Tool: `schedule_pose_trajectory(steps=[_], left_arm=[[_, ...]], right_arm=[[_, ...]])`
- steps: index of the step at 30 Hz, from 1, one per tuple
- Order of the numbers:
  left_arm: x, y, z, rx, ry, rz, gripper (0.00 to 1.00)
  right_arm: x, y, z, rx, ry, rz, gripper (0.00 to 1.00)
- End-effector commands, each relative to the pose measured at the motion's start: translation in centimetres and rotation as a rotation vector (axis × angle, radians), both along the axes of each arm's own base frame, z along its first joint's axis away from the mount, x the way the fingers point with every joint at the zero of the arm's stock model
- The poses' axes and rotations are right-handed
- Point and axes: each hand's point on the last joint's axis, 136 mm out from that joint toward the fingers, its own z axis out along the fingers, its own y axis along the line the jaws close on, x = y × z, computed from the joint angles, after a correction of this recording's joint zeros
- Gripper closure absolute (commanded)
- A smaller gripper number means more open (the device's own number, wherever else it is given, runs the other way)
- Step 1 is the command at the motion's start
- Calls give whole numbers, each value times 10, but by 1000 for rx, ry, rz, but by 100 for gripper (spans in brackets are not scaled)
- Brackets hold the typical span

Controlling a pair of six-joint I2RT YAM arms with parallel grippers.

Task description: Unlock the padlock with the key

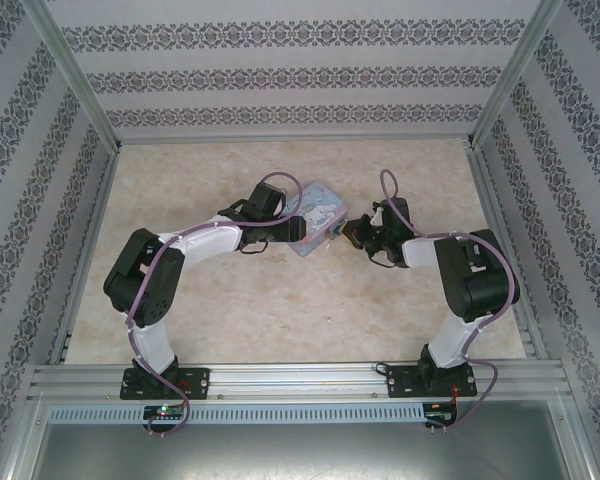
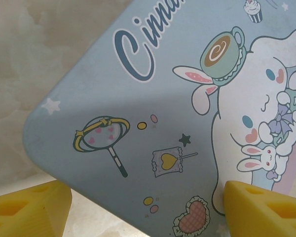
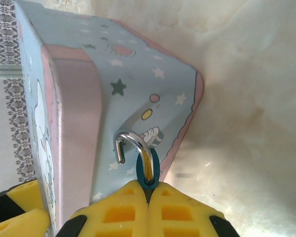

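My right gripper (image 3: 148,190) is shut on the padlock (image 3: 154,168), whose blue body pokes out between the yellow fingertips. Its silvery shackle (image 3: 133,140) curves up against the side of the pale blue cartoon tin box (image 3: 138,84), and one shackle end hangs free. The key is hidden. My left gripper (image 2: 148,212) is open, with one finger (image 2: 29,207) beside the box's corner and the other finger (image 2: 266,207) over the printed lid (image 2: 153,98). From above, the left gripper (image 1: 280,226) and right gripper (image 1: 353,232) flank the box (image 1: 318,218).
The box lies mid-table on the marbled beige surface (image 1: 280,310). Patterned walls (image 1: 300,80) and metal frame rails (image 1: 300,378) enclose the workspace. Both arms reach inward toward the box from the near edge.
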Motion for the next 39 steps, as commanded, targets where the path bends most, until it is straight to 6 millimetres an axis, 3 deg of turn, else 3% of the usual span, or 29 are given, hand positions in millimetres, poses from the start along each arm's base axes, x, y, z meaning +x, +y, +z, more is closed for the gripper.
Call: schedule_pose_trajectory(steps=[1, 10, 17, 19, 21, 25, 29, 31, 36, 39], left_arm=[[-60, 47, -78, 244, 281, 8, 19], [-45, 31, -25, 151, 204, -1, 7], [-38, 35, 34, 115, 100, 33, 1], [-38, 39, 53, 106, 62, 45, 0], [-39, 47, 74, 109, 19, 70, 0], [-41, 73, 113, 132, -71, 141, 0], [-45, 108, 153, 154, -178, 245, 0], [-46, 130, 168, 184, -241, 311, 0], [-49, 178, 199, 313, -442, 455, 0], [-51, 200, 207, 391, -560, 507, 0]], right_arm=[[-4, -7, 13, -33, -30, 25, 100], [-58, -20, -5, -30, 31, 17, 100], [-95, -32, -20, -49, 85, -5, 98], [-103, -37, -23, -59, 100, -17, 83], [-112, -42, -23, -61, 114, -31, 57], [-124, -54, -11, -98, 114, -47, 33], [-126, -68, 23, -139, 53, -74, 11], [-122, -76, 49, -163, -7, -98, 3], [-101, -107, 113, -346, -155, -158, 2], [-86, -133, 135, -501, -189, -212, 2]])
